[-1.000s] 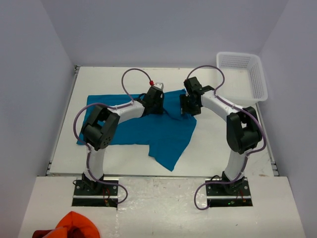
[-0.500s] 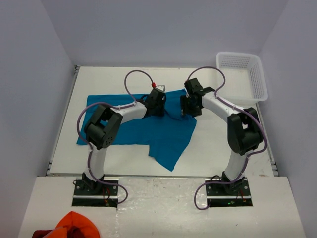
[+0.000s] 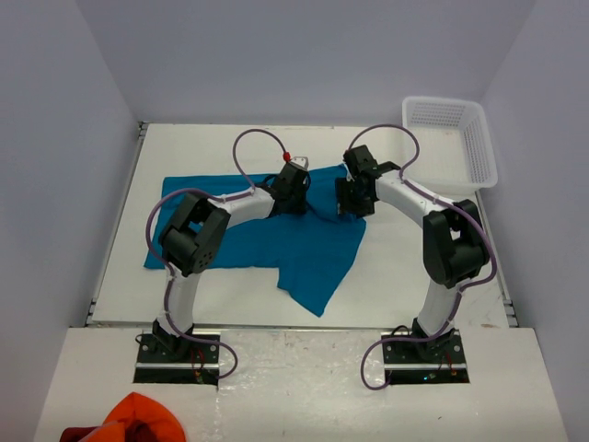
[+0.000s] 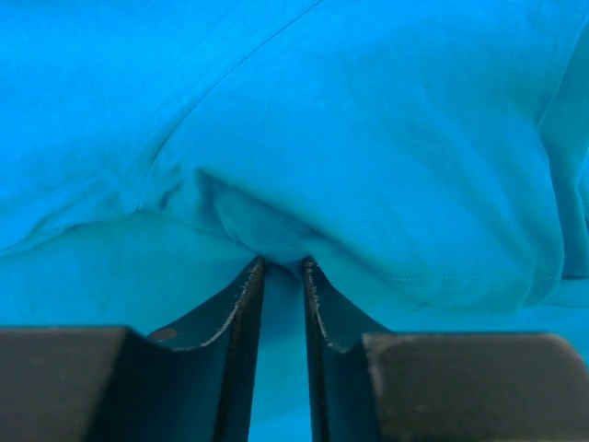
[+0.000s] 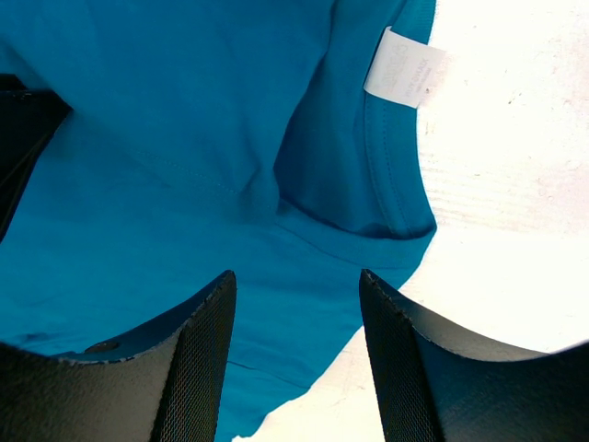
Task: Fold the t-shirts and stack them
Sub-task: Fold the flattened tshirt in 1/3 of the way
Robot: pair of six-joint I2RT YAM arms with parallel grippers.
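Across the middle of the white table (image 3: 405, 267) one teal t-shirt (image 3: 276, 244) lies mostly spread out but rumpled, one corner trailing toward the near edge; no fold is made and no stack begun, so I judge the task to be at its very start. Near the shirt's far edge the left gripper (image 4: 282, 267) has its fingers nearly together, a small pucker of fabric nipped at their tips, while the right gripper (image 5: 296, 281) hangs with jaws apart and empty just over the collar (image 5: 386, 198) and its white neck label (image 5: 403, 67). Flattening, every fold and the stacking are all left to do, and more clothes, orange and dark red, lie in a heap at the near left corner.
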